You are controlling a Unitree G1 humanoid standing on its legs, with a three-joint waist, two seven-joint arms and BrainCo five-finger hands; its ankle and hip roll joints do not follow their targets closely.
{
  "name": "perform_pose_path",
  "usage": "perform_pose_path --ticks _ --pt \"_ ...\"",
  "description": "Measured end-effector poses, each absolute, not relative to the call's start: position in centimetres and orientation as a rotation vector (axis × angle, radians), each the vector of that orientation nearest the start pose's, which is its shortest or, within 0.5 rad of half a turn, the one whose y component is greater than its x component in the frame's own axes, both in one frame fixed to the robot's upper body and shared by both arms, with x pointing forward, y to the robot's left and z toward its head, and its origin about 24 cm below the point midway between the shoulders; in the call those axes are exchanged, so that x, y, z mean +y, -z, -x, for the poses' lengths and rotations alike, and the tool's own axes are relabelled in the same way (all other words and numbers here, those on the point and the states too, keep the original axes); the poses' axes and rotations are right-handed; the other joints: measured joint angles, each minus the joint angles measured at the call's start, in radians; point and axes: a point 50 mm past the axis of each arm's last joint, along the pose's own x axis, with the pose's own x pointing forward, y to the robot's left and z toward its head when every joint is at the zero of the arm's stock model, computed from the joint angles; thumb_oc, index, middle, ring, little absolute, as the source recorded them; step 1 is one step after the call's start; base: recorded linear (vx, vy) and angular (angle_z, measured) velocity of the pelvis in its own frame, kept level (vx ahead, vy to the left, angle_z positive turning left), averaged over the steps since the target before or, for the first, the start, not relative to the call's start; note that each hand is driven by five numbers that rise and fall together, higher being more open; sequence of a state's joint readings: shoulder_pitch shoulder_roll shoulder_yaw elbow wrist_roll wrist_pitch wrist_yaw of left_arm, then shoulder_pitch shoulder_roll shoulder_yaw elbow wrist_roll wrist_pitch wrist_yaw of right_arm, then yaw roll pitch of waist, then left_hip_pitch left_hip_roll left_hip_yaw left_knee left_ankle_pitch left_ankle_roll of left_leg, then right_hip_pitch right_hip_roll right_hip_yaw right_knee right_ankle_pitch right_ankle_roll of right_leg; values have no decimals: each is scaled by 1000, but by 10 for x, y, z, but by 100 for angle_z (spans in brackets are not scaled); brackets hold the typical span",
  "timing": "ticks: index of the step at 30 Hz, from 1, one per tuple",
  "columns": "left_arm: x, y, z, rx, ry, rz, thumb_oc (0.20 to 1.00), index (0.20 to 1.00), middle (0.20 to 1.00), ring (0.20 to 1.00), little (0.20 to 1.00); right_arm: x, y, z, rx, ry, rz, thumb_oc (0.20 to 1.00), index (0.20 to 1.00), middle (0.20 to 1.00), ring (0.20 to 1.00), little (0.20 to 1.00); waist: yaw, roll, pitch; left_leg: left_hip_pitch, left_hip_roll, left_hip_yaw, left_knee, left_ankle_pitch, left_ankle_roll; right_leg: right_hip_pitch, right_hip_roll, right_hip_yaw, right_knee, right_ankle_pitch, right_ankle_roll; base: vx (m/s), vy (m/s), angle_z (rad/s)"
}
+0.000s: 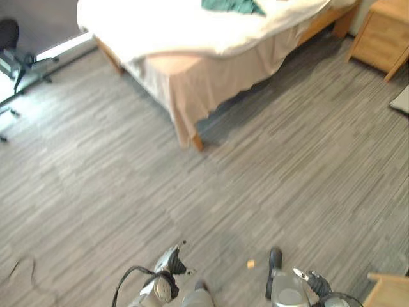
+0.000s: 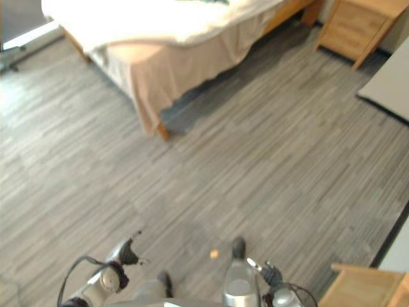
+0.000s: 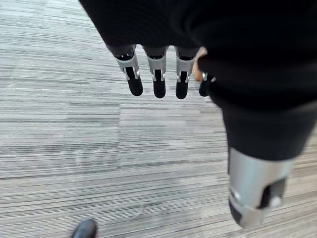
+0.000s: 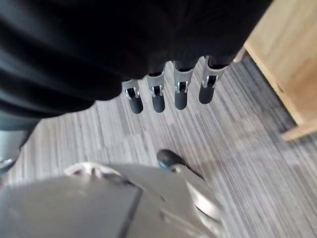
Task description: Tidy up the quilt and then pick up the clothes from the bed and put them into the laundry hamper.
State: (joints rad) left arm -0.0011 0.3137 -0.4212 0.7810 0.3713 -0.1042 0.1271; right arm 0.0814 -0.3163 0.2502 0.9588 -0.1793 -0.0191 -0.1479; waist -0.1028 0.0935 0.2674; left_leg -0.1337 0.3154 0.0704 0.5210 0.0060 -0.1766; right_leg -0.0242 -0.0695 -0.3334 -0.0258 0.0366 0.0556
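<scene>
The bed stands at the far side of the room, with a white quilt spread over it and a beige skirt hanging down its side. A dark green piece of clothing lies on the quilt. Both hands hang low by my sides, well short of the bed. My left hand has its fingers straight over the grey floor and holds nothing; it also shows in the left eye view. My right hand is likewise open and empty, low down.
A wooden nightstand stands at the far right beside the bed. Another wooden piece sits close at my right. A chair base is at the far left. A small orange scrap lies on the floor.
</scene>
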Motion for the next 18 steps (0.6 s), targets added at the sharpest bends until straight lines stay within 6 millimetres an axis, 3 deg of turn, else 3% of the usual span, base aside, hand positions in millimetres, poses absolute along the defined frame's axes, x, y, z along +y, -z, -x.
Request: perform_pose_path --ticks 1,2,3,4,5,6,7,8,9,10,11,12,13,14,15,16,17,18 --pt "182 111 -178 587 355 -807 1000 1000 1000 1000 1000 -240 136 -120 952 -65 658 1000 1000 1000 1000 1000 21 -37 12 -157 6 -88 264 189 10 23 16 17 -11 13 -80 559 -299 -51" --pt "183 114 -177 606 355 -814 1000 1000 1000 1000 1000 -234 130 -134 893 -89 673 1000 1000 1000 1000 1000 44 -71 14 -275 -5 -106 481 259 30 51 21 51 -16 -4 -118 423 -159 -76" --pt "192 113 -180 612 326 -831 1000 1000 1000 1000 1000 -230 124 -147 845 -85 674 1000 1000 1000 1000 1000 57 -115 15 -337 -29 -57 549 168 39 73 19 72 -20 -30 -132 638 -22 -59" --pt "198 108 -190 591 300 -850 1000 1000 1000 1000 1000 -225 119 -157 804 -91 673 1000 1000 1000 1000 1000 62 -145 17 -379 -51 12 495 72 59 101 15 75 -32 -34 -122 569 98 -25" --pt "201 103 -201 567 282 -873 1000 1000 1000 1000 1000 -220 113 -170 755 -101 681 1000 1000 1000 1000 1000 81 -166 23 -378 -82 78 357 28 57 139 20 94 -44 -36 -109 860 150 -3" --pt "208 106 -199 604 272 -896 1000 1000 1000 1000 1000 -214 107 -185 709 -113 683 1000 1000 1000 1000 1000 102 -176 19 -360 -138 181 65 3 68 190 20 80 -56 -91 -58 721 155 -2" --pt "207 109 -199 619 271 -893 1000 1000 1000 1000 1000 -214 106 -186 701 -116 689 1000 1000 1000 1000 1000 102 -177 16 -325 -173 230 -116 10 75 209 22 64 -56 -102 -30 720 142 -7" --pt "204 113 -195 644 278 -887 1000 1000 1000 1000 1000 -215 107 -189 700 -119 696 1000 1000 1000 1000 1000 112 -166 16 -302 -207 273 -276 35 95 245 40 51 -56 -104 -29 554 114 -25" --pt "202 117 -188 652 278 -878 1000 1000 1000 1000 1000 -215 108 -186 694 -121 692 1000 1000 1000 1000 1000 131 -143 7 -293 -229 318 -356 73 128 284 64 35 -56 -111 -18 808 129 -56" --pt "204 127 -171 722 280 -865 1000 1000 1000 1000 1000 -213 118 -175 738 -159 708 1000 1000 1000 1000 1000 138 -143 -11 -253 -246 425 -434 27 152 347 79 18 -56 -152 21 605 94 -70" --pt "210 132 -161 774 257 -850 1000 1000 1000 1000 1000 -208 122 -172 757 -188 716 1000 1000 1000 1000 1000 148 -136 -26 -227 -244 462 -434 -29 166 387 85 17 -56 -179 11 783 109 -91" --pt "218 143 -141 881 246 -849 1000 1000 1000 1000 1000 -206 137 -148 862 -231 737 1000 1000 1000 1000 1000 141 -124 -58 -176 -253 462 -436 -3 325 450 113 28 -46 -215 12 718 102 -43" --pt "222 145 -137 908 263 -872 1000 1000 1000 1000 1000 -201 142 -139 889 -239 719 1000 1000 1000 1000 1000 118 -141 -82 -174 -262 438 -436 62 338 448 99 19 -22 -209 8 721 105 -4" --pt "225 143 -138 900 265 -882 1000 1000 1000 1000 1000 -194 146 -131 909 -251 698 1000 1000 1000 1000 1000 108 -171 -92 -167 -284 435 -428 66 338 450 80 20 -12 -185 4 689 145 35" --pt "231 144 -139 931 263 -894 1000 1000 1000 1000 1000 -183 152 -124 945 -297 697 1000 1000 1000 1000 1000 107 -207 -92 -137 -306 434 -422 70 326 426 49 34 93 -163 -4 279 89 12" --pt "233 147 -132 969 267 -894 1000 1000 1000 1000 1000 -180 154 -120 963 -301 683 1000 1000 1000 1000 1000 114 -209 -91 -114 -306 423 -433 78 351 403 35 49 175 -188 17 491 143 21" --pt "238 147 -128 996 273 -906 1000 1000 1000 1000 1000 -173 156 -114 967 -311 655 1000 1000 1000 1000 1000 116 -209 -85 -47 -329 408 -473 79 346 328 30 98 339 -197 69 214 62 20" --pt "239 147 -131 994 267 -906 1000 1000 1000 1000 1000 -176 156 -113 975 -300 648 1000 1000 1000 1000 1000 119 -205 -80 -8 -334 384 -495 68 330 263 29 122 455 -187 95 389 116 20"
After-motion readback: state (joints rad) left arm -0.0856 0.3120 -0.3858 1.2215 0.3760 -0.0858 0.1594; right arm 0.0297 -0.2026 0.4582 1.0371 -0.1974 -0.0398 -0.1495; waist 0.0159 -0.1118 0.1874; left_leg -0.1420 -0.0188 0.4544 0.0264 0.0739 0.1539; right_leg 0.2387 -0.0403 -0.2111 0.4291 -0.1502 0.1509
